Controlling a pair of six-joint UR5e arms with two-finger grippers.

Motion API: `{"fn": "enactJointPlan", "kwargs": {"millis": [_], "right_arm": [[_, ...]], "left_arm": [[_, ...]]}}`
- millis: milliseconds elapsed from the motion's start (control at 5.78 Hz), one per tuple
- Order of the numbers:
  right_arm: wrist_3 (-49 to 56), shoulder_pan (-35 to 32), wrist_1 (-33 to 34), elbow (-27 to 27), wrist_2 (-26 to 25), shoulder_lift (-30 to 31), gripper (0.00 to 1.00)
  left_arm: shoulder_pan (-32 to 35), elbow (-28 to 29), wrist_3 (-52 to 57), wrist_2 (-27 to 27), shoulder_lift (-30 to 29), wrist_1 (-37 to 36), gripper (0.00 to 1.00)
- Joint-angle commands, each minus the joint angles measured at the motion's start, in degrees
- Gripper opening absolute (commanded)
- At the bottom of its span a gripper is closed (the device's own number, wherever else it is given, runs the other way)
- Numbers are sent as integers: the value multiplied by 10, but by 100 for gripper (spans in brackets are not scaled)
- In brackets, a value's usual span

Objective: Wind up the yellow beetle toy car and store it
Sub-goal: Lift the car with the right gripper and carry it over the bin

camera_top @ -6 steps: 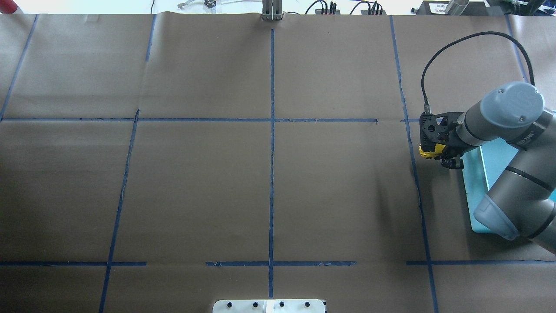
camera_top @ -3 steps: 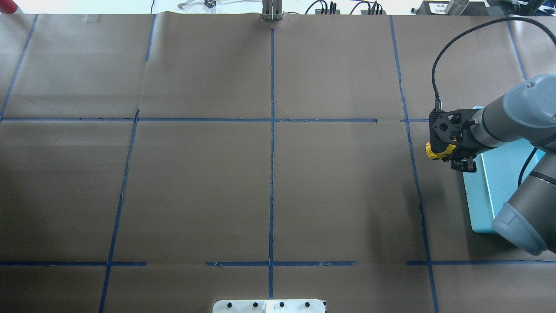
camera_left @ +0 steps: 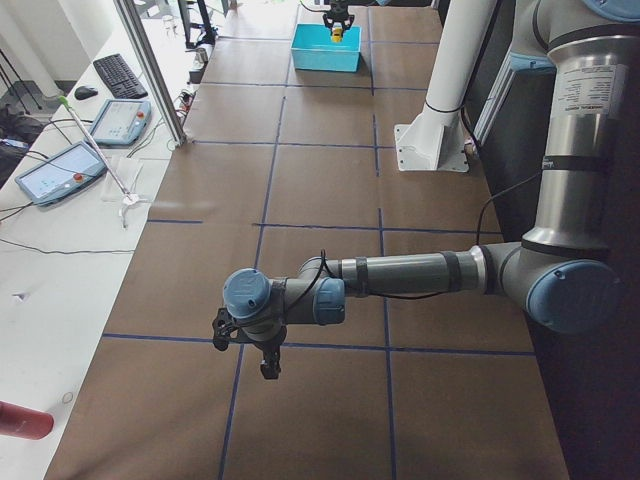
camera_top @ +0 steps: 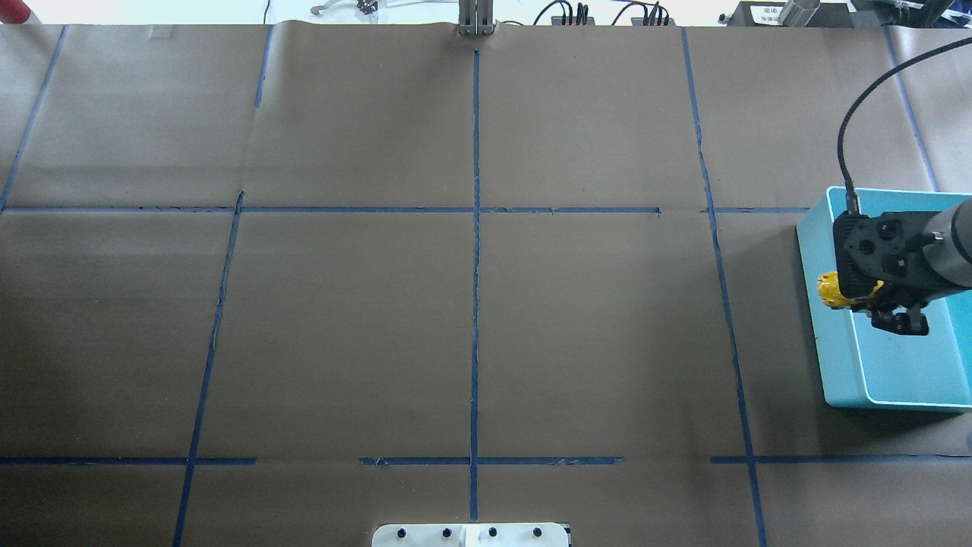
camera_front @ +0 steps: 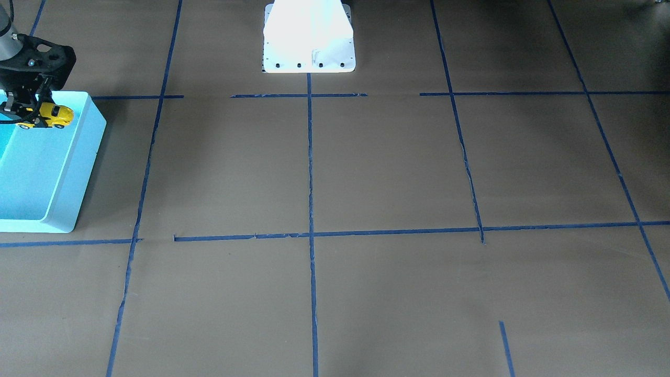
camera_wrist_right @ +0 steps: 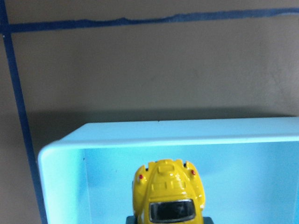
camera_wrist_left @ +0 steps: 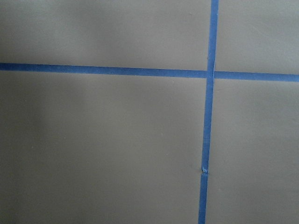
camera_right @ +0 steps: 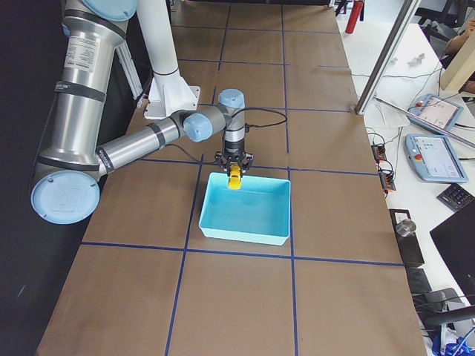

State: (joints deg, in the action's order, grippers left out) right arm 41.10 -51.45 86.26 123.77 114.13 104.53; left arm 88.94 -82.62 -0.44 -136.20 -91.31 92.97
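Front view: your right hand (camera_front: 26, 111) is clenched on the car (camera_front: 51, 114), which hangs roughly level above the blue bin (camera_front: 78, 157) and is not lying in it.

Overhead: the car's yellow end pokes out from under the wrist, right over the bin wall that faces mid-counter (camera_top: 471, 304).

Left side view: your left hand (camera_left: 265, 352) hangs over the counter, well apart from the bin. From here you cannot tell whether it is released or clenched.

Right side view: the car hangs just inside the bin's rim, pinched between the fingers.

Left wrist: only counter and blue tape (camera_wrist_left: 208, 116).

Right wrist: the car's rounded end, with its two red dots, points at the bin wall, and the blue floor lies below it.
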Motion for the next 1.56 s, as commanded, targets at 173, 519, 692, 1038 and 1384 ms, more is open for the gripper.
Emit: {"fn": "enactJointPlan", "kwargs": {"millis": [173,519,692,1038,1384], "right_arm": [[26,-33,-139,-134,45,24,2],[13,-30,-197,-192,44,4,2],[10,-30,-202,-200,44,-4,2],[6,-30,-202,-227,44,-37,3],[-2,-30,-202,-228,44,-38,4]], "left_arm": [[0,-1,0,1,0,0,100],[0,-2,0,1,1,1,100],[0,-2,1,1,1,1,100],[0,-2,1,1,1,1,100],[0,-2,1,1,1,0,100]]}}
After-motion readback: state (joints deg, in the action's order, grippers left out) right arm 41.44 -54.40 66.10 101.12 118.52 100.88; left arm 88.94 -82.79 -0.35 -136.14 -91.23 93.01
